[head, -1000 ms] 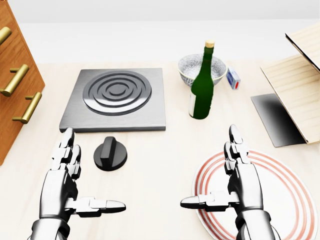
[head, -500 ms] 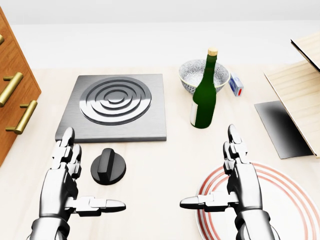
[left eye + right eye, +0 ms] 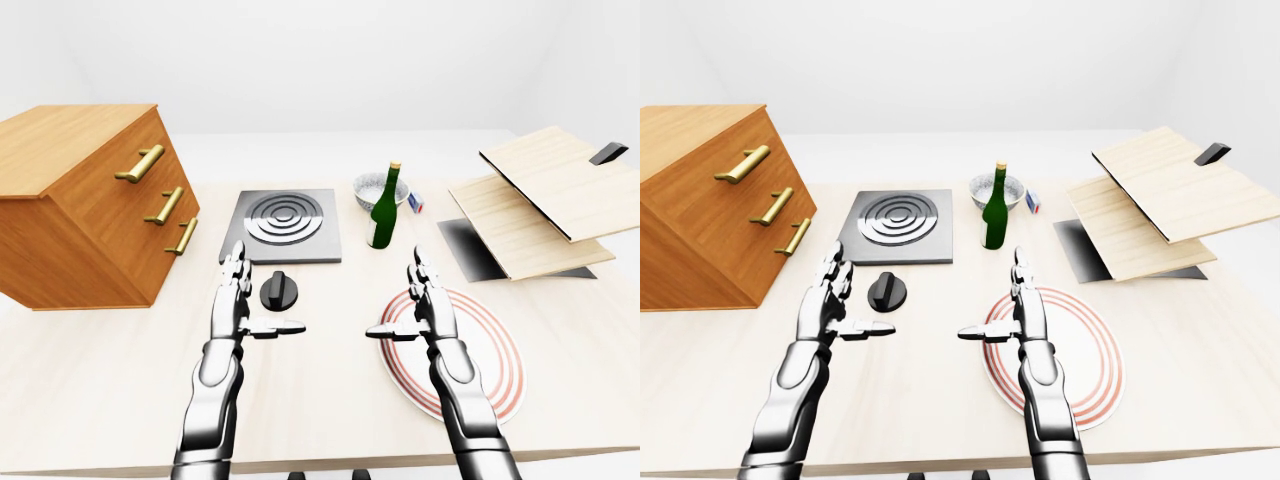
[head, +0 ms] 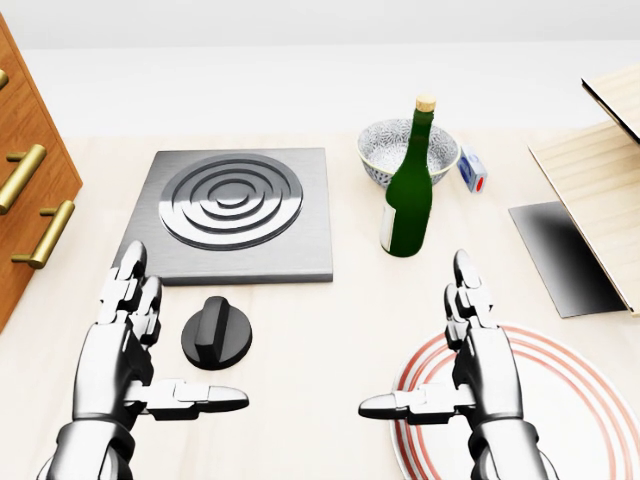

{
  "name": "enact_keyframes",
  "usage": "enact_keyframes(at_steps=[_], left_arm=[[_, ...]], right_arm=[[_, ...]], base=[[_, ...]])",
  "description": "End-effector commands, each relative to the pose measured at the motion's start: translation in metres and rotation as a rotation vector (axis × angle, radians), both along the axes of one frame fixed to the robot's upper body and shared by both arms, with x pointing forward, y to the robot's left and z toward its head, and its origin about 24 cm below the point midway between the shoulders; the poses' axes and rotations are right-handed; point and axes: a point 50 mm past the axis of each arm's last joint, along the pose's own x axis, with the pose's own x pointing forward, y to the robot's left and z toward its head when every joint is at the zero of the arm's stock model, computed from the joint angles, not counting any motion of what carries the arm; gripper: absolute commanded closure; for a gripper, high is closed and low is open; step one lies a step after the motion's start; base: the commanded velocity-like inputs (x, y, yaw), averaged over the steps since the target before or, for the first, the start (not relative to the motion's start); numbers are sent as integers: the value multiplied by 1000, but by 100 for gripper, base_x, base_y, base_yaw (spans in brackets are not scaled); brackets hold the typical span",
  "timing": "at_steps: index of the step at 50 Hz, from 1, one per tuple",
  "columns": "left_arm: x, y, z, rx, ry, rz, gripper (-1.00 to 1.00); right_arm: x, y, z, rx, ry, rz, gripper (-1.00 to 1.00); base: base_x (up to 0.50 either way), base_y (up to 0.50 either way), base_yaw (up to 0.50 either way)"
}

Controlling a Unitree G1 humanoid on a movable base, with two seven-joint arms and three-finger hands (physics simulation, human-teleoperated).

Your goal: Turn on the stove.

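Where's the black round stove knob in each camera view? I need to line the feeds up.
Head view: black round stove knob, lower left, right of the left hand.
Left-eye view, centre-left.
Right-eye view, centre-left.
Shared landmark: the grey square stove plate directly above it.

1. We saw a stove (image 3: 288, 224) on the table (image 3: 100, 370), with its black knob (image 3: 278, 292) just below it.
2. Our left hand (image 3: 236, 300) hovered beside the knob, fingers spread, thumb pointing right.
3. Our right hand (image 3: 428, 305), also spread, hung over the striped plate (image 3: 495, 360).
4. A green bottle (image 3: 384, 208) stood by a bowl (image 3: 372, 187); a wooden drawer chest (image 3: 85, 205) sat at left.
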Motion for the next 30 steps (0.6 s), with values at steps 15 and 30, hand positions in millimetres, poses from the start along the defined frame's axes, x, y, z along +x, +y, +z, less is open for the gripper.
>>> enact_keyframes(at_steps=[15,30], left_arm=[[39,1,25,40,-67,30,-100],[70,-13,13,113,34,1,-100]], right_arm=[[1,3,-3,-8,1,16,-100],[2,4,-2,-6,0,23,-100]], base=[[3,0,0],[0,0,0]])
